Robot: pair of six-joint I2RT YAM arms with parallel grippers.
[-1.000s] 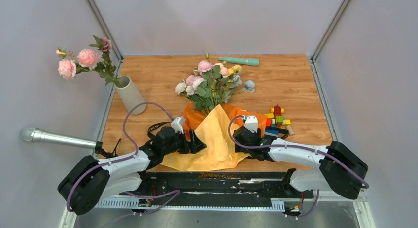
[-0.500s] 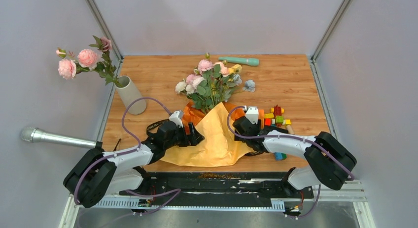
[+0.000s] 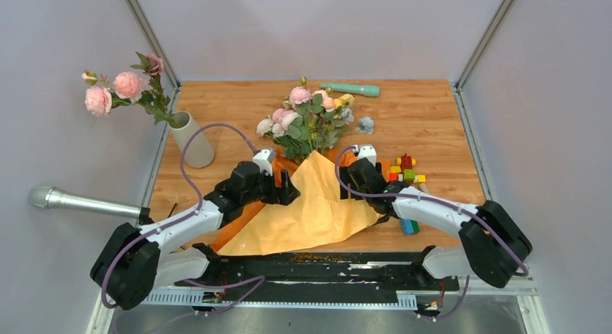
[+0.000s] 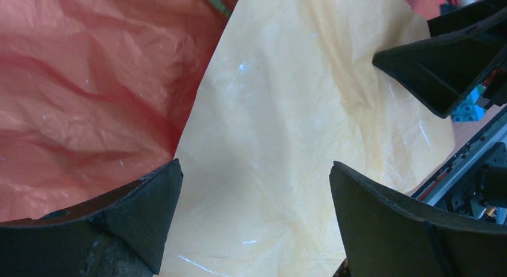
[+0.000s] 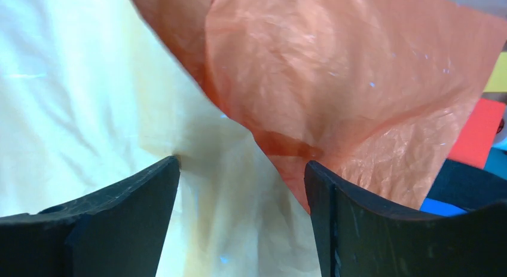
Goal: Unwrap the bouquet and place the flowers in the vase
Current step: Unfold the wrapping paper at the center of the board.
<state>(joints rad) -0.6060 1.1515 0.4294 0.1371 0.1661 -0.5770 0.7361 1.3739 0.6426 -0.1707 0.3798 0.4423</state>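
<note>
The bouquet's flowers lie mid-table, blooms pointing away, stems still on the paper. The paper is spread towards me in a yellow flap with orange edges. My left gripper is open at the flap's left edge; the left wrist view shows its jaws wide apart over yellow paper. My right gripper is at the flap's right edge, open, with its jaws astride the seam between yellow paper and orange paper. The off-white vase stands at far left and holds pink flowers.
A teal wand lies at the back. Small coloured toy blocks sit right of the paper, and a blue block is near my right arm. A grey metal tube juts in from the left. A loose pale blue bloom lies beside the bouquet.
Both grippers moved away from the bases towards the flowers. The yellow flap spread wider and longer towards the near left. The right jaws opened further.
</note>
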